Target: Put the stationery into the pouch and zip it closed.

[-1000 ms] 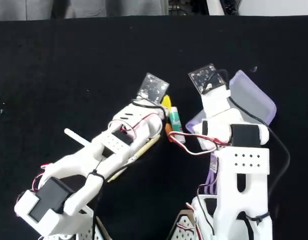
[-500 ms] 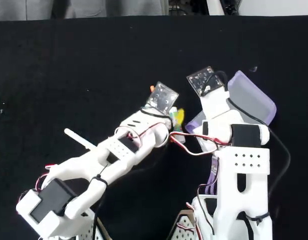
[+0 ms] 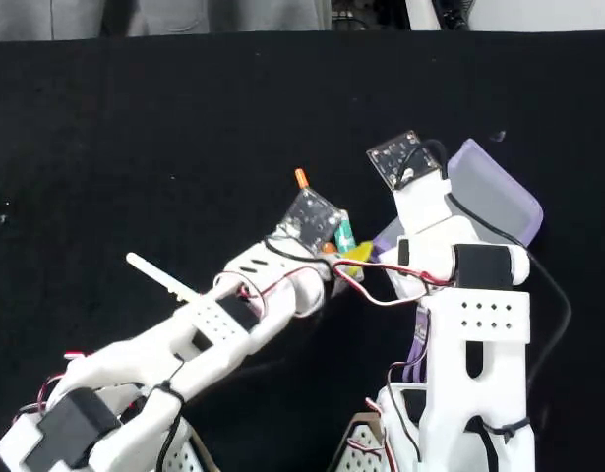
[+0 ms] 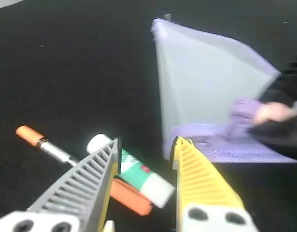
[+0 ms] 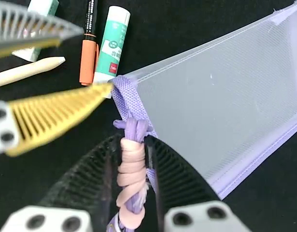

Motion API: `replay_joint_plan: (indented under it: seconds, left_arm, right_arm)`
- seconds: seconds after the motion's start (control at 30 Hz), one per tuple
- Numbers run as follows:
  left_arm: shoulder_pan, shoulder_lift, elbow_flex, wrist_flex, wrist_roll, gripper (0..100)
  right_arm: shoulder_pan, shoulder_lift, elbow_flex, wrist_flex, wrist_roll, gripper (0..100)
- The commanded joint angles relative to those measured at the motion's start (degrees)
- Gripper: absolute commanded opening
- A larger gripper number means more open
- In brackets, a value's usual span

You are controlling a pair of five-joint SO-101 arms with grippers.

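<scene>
Your L tool [image 4: 147, 142]: fingers apart, nothing held. It hangs over the glue stick [image 4: 138, 176] & orange marker [image 5: 87, 63], which lie side by side on the black counter [image 3: 135, 118], under the gap betw. its fingers. Lilac mesh pouch [image 5: 225, 87] is just ahead of that tool; the yellow finger is near its corner, contact can't tell. Your R tool [image 5: 132, 140]: clamped on the pull strap [image 5: 131, 169] at that corner. Cream stick [image 5: 27, 70] lies beside the marker, outside the pouch.

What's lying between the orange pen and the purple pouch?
The green-and-white glue stick lies between the orange pen and the pouch, right beside the pen; the right wrist view shows it.
</scene>
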Motion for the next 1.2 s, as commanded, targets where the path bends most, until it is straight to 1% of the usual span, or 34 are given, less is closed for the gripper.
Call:
replay_joint_plan:
  seconds: [0.0, 0.2, 0.47, 1.17]
  left_arm:
    - [1.7, -2.0, -0.6, -1.0, 0.7, 19]
    - [1.5, 1.6, -3.0, -1.0, 0.7, 19]
    - [1.4, 9.6, -9.7, -1.0, 0.7, 19]
    - [1.6, 9.7, -12.9, -1.1, 0.7, 19]
  right_arm:
    - [0.9, -1.5, -2.4, -0.1, 0.5, 1.1]
    - [0.9, -1.5, -2.4, -0.1, 0.5, 1.1]
    - [0.9, -1.5, -2.2, -0.1, 0.5, 1.1]
    - [0.4, -1.4, -1.8, 0.2, 0.6, 1.1]
